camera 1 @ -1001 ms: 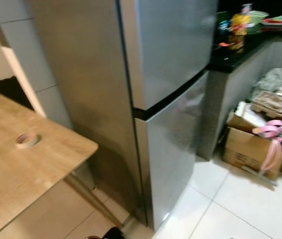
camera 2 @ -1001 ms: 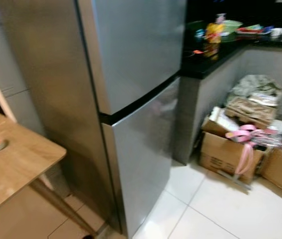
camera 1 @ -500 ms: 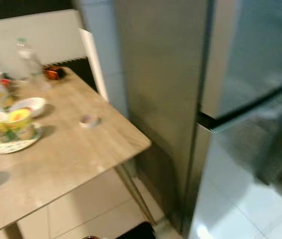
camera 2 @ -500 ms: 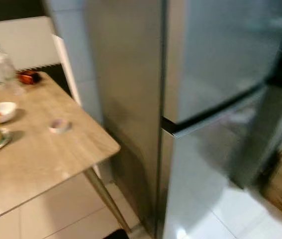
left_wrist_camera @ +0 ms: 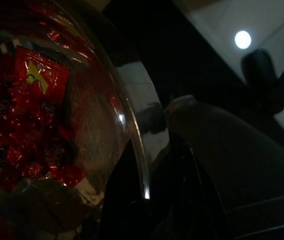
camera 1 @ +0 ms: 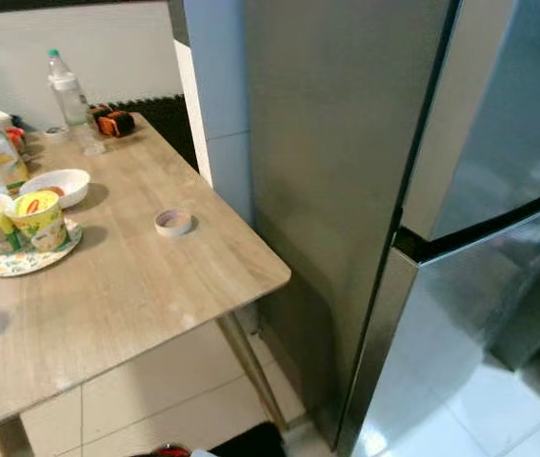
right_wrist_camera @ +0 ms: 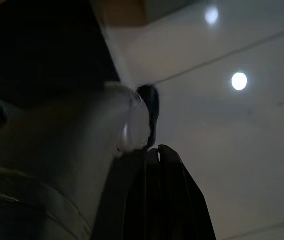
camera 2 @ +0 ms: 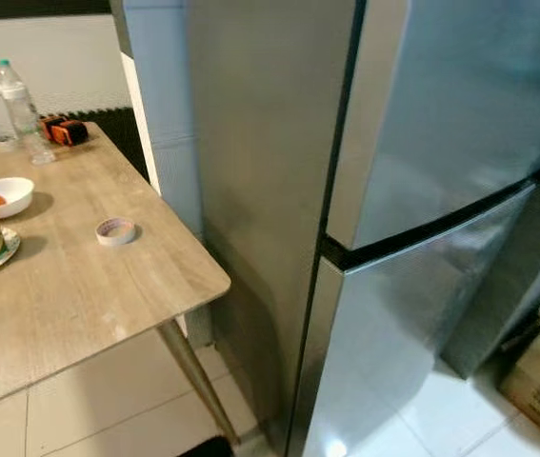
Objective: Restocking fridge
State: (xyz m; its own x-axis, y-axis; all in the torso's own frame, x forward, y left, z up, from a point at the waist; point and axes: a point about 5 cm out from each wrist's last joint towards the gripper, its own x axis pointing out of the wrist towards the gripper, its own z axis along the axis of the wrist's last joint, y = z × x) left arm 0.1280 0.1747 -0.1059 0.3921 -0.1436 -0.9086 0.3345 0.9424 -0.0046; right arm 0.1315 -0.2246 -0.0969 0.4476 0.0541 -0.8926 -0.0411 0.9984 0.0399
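Two doors, both closed, front the steel fridge [camera 1: 365, 190] in the head views, with a wooden table [camera 1: 146, 286] just beside its flank carrying a water bottle [camera 1: 65, 95], a white bowl [camera 1: 57, 186], printed cups [camera 1: 17, 219] on a plate and a roll of tape [camera 1: 173, 223]; the fridge's handles cannot be made out and its right edge is cut off. From the left wrist, very dark, a clear rounded container [left_wrist_camera: 71, 125] holding red, shiny wrapped pieces [left_wrist_camera: 26, 115] sits right against the left gripper [left_wrist_camera: 147, 190], apparently carried by it, though whether the fingers are clamped cannot be told. Such a container looks stiff, smooth and likely slippery, probably light; I would judge it best gripped at the rim or supported from beneath. From the right wrist, the right gripper [right_wrist_camera: 157, 160] has its black fingers pressed together, holding nothing, above pale floor tiles [right_wrist_camera: 242, 150], beside a blurred grey shape that cannot be identified.
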